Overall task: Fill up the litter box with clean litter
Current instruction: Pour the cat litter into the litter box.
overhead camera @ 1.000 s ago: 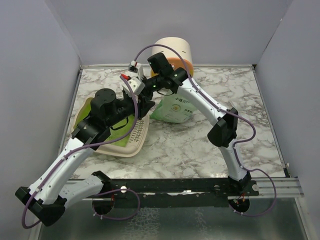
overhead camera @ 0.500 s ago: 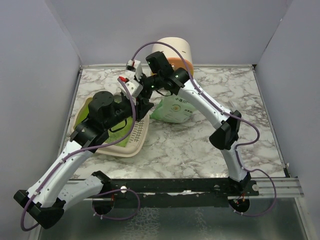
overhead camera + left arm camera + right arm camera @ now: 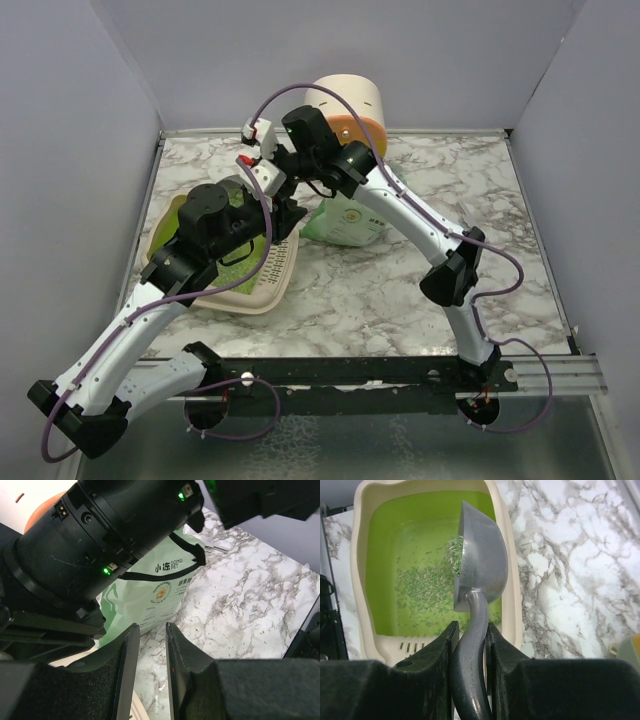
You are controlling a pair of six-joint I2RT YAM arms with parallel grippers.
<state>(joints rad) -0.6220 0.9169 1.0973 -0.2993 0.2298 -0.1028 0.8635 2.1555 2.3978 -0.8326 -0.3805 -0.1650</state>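
So my left arm point(image 3: 120, 333) and right arm point(image 3: 410, 215) are glossy white tubes with chunky black joints, and a purple cable point(image 3: 295, 88) loops loosely along each. Left hand point(image 3: 150, 632) and right hand point(image 3: 469, 630) both have flat black fingers point(image 3: 125, 680) with a grainy face, plus tiny green lights point(image 3: 106, 571) on the black wrist housing.

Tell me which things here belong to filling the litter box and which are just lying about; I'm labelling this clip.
In use:
- litter box
- litter scattered in it
- grey scoop, held by the right gripper
- mint-green litter bag

Lying about:
- cream cylinder with an orange face, behind the bag
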